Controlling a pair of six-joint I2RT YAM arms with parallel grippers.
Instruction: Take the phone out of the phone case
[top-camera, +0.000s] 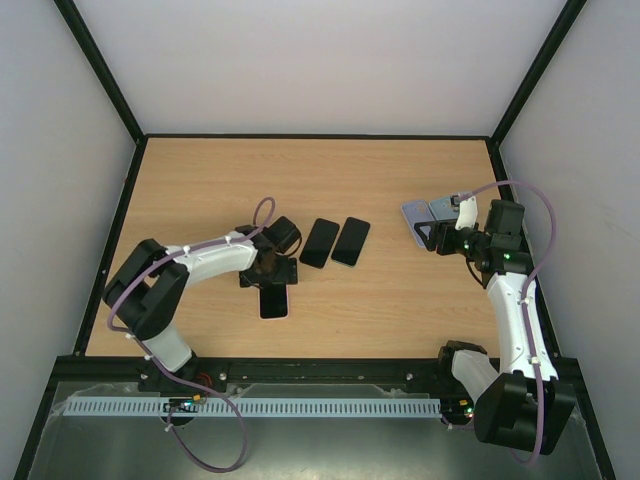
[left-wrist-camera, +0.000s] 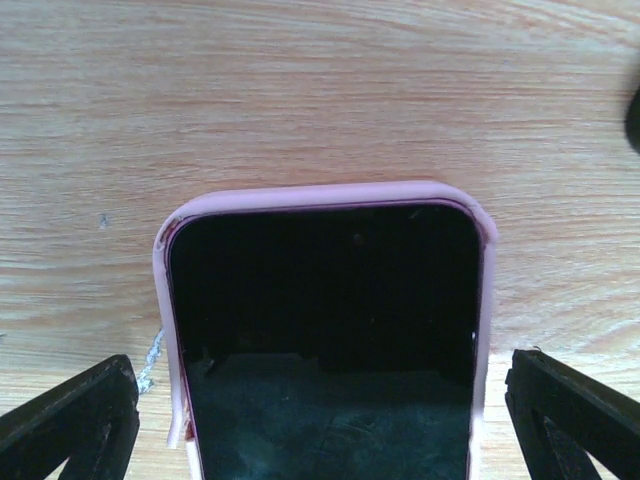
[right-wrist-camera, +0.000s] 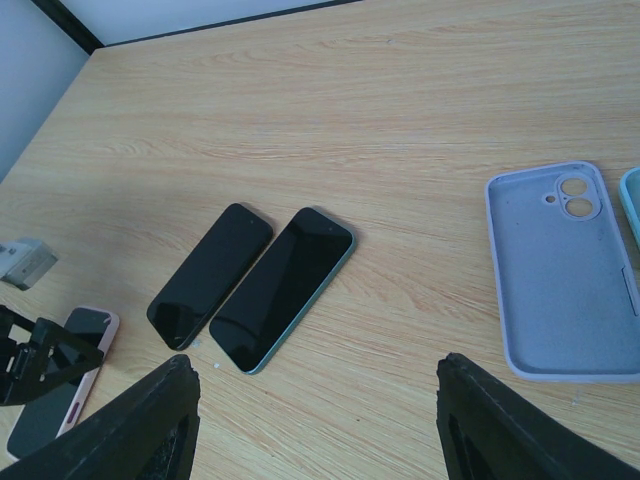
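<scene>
A phone with a dark screen (left-wrist-camera: 325, 330) lies face up in a pink case (left-wrist-camera: 320, 197) on the wooden table; it also shows in the top view (top-camera: 273, 301) and in the right wrist view (right-wrist-camera: 60, 375). My left gripper (top-camera: 270, 275) hovers over its far end, open, with one finger on each side of the case and touching neither (left-wrist-camera: 75, 415). My right gripper (top-camera: 440, 235) is open and empty, held above the table at the right.
Two bare phones, one black (top-camera: 319, 242) and one green-edged (top-camera: 351, 241), lie side by side at mid-table. An empty lilac case (right-wrist-camera: 565, 270) lies by my right gripper, with a teal case edge (right-wrist-camera: 632, 200) beside it.
</scene>
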